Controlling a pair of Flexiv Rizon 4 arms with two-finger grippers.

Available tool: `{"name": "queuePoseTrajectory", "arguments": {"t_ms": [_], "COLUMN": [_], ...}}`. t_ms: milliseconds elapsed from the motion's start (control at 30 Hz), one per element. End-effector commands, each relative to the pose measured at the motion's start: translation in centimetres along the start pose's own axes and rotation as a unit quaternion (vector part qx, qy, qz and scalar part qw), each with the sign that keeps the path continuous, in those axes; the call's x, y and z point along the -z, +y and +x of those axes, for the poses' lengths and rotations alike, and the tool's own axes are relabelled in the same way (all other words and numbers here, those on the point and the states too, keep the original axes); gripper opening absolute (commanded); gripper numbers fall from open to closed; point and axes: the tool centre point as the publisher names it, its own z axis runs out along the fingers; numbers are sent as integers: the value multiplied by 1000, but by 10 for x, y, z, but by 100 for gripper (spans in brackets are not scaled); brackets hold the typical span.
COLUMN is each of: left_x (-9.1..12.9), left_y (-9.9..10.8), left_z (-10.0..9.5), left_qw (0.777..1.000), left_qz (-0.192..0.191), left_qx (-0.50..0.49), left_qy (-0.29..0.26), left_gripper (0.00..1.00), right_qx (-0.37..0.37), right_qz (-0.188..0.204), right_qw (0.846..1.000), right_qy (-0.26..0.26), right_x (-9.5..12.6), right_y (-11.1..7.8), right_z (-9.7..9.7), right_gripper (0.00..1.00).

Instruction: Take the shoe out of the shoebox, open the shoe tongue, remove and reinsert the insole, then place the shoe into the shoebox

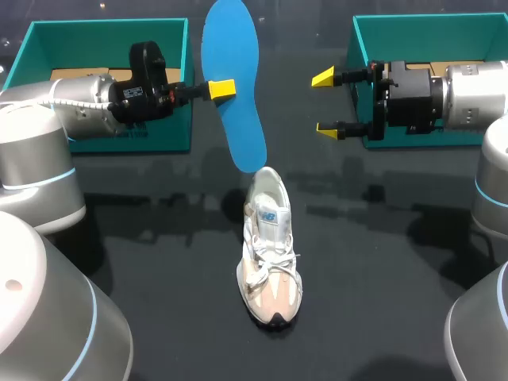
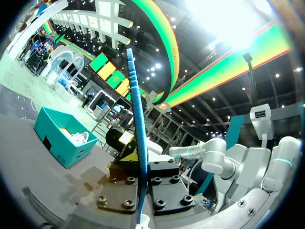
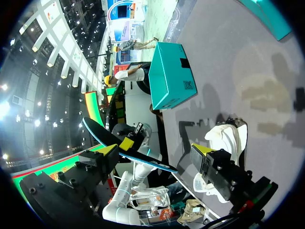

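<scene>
A blue insole [image 1: 235, 87] hangs upright above the table's back middle, and my left gripper [image 1: 222, 89] is shut on its edge. Seen edge-on in the left wrist view, the insole [image 2: 135, 109] stands between the fingers of that gripper [image 2: 141, 179]. The white and beige shoe [image 1: 270, 258] lies on the black table below the insole, toe toward the front. To the insole's right, my right gripper [image 1: 325, 103] is open and holds nothing. In its own view the right gripper [image 3: 156, 151] faces the insole [image 3: 143, 157], with the shoe [image 3: 224, 140] beside one finger.
A teal shoebox [image 1: 171, 131] stands at the back left behind my left arm. A second teal shoebox [image 1: 361, 48] stands at the back right behind my right gripper. The left box [image 3: 169, 76] also shows in the right wrist view.
</scene>
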Motion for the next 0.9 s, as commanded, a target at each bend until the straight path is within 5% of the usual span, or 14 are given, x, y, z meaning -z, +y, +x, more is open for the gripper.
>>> {"name": "queuePoseTrajectory", "arguments": {"t_ms": [33,367,467,867,900], "left_x": [1,14,17,17,15], "left_y": [2,-4,-6,-6,-5], "left_z": [-6,-3,-3,-3,-3], "left_qw": [992,909,876,876,860], "left_qz": [-10,-52,-47,-47,-54], "left_qx": [-127,-411,-467,-467,-495], "left_qy": [13,42,108,108,114], "left_gripper": [0,0,0,0,0], "right_qx": [0,0,0,0,0], "right_qz": [-1,-1,-1,-1,-1], "right_qw": [1000,1000,1000,1000,1000], "right_qy": [-1,-1,-1,-1,-1], "right_x": [-2,-2,-2,-2,-2], "right_y": [0,0,0,0,0], "right_z": [1,1,1,1,1], "right_gripper": [100,100,100,100,100]}}
